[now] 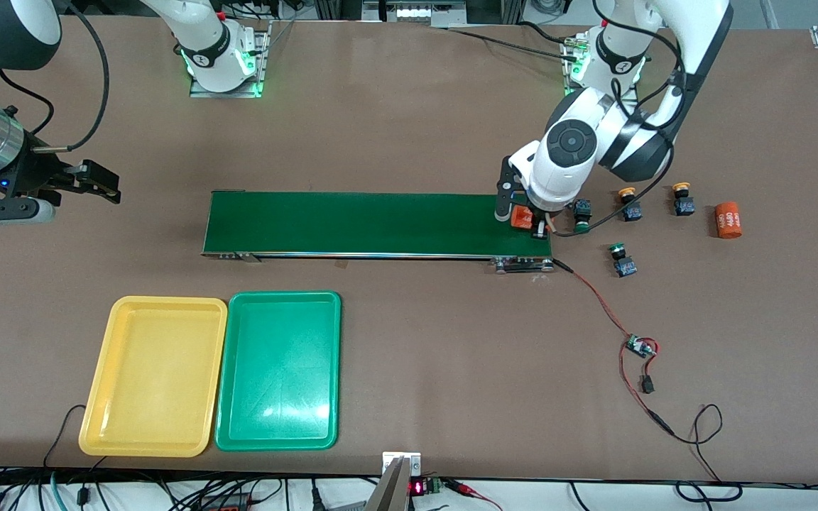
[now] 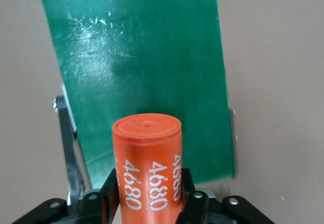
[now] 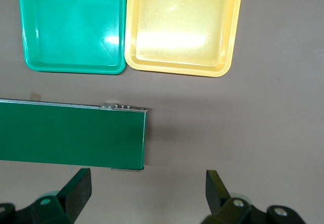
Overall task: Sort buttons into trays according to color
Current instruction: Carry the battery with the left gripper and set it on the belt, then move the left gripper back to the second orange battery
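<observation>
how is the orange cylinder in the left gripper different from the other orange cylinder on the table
The held orange cylinder is clamped in the left gripper over the conveyor belt, at the left arm's end of it; the loose orange cylinder lies on its side on the table, beside the buttons, untouched. Both are orange and printed 4680.

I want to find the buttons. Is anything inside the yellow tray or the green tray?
No. The yellow tray and the green tray hold nothing, and nothing covers them. All four buttons sit on the table at the left arm's end, like this green-capped one.
</observation>
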`<action>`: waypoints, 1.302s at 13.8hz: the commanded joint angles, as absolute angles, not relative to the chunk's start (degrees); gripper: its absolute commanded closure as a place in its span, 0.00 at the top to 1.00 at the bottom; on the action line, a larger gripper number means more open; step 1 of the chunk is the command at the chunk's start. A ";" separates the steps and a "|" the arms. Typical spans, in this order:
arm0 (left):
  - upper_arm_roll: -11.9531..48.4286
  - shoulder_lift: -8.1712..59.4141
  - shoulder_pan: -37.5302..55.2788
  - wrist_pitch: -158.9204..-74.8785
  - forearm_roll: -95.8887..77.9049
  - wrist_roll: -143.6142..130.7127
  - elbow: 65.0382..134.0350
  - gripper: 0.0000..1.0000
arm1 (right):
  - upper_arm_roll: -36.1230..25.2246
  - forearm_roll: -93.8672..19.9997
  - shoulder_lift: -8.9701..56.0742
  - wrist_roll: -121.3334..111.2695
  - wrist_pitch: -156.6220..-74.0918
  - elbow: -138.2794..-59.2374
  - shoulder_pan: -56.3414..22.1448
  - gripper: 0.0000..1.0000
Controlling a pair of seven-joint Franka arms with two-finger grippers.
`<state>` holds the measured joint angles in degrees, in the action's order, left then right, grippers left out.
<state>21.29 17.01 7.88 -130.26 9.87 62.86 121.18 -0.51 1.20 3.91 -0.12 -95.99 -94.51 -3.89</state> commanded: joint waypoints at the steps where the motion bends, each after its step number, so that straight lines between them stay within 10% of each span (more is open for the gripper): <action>1: 21.18 19.60 10.97 -132.19 8.61 59.43 120.94 0.03 | -0.44 1.32 4.31 -0.70 -95.10 -93.25 -3.52 1.00; 2: 21.27 19.34 11.07 -132.01 8.61 57.41 120.94 0.30 | -0.35 1.32 4.31 -0.70 -95.10 -93.25 -3.52 1.00; 3: 21.27 18.73 11.07 -131.92 8.61 56.87 120.68 0.99 | -0.44 1.23 4.39 -0.62 -95.10 -93.25 -3.52 1.00; 8: 21.00 10.11 -5.04 -129.74 8.26 56.95 121.73 1.00 | -0.44 1.23 4.39 -0.62 -95.10 -93.25 -3.52 1.00; 18: 20.65 13.96 -43.03 -127.52 8.26 39.91 122.26 1.00 | -0.53 1.23 4.39 -1.49 -94.83 -93.25 -3.43 1.00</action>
